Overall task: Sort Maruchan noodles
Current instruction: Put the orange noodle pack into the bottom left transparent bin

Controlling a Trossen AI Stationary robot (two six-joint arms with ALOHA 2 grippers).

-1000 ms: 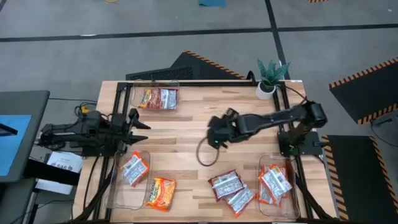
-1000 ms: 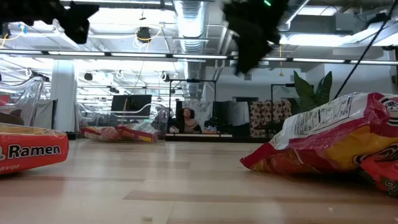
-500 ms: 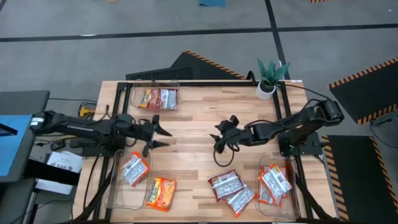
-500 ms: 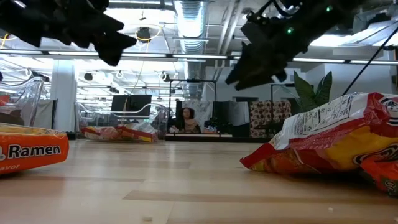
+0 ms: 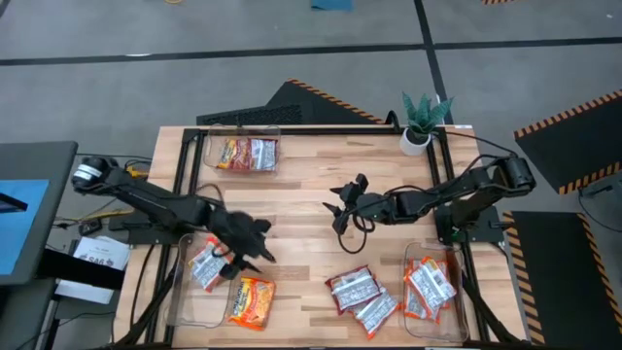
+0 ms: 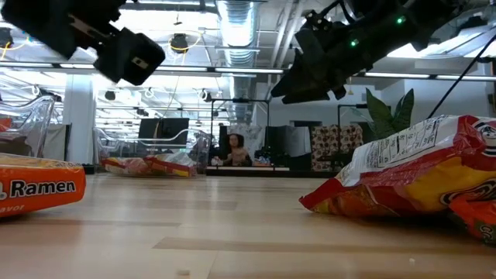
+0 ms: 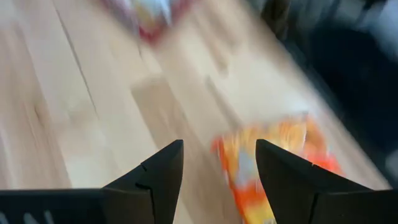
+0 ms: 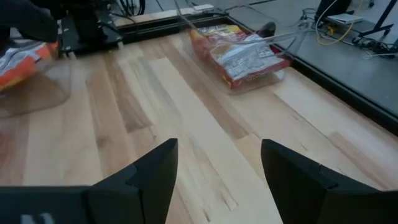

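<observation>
A: Left gripper (image 5: 255,245) position?
B: Over the near-left table (image 5: 292,209), jaws parted and empty, still well above and short of an orange packet (image 5: 252,299) lying beside the near-left bin (image 5: 183,297), which holds one packet (image 5: 208,264).

A: Right gripper (image 5: 340,201)?
B: Mid-table, raised clear of the wood, fingers (image 8: 152,177) spread, nothing between them.

A: Other noodles?
B: Two silver packets (image 5: 362,297) loose at the near edge; several more in the near-right bin (image 5: 412,261); two in the far bin (image 5: 248,154).

A: Anything else?
B: Potted plant (image 5: 421,122) at the far-right corner.
</observation>
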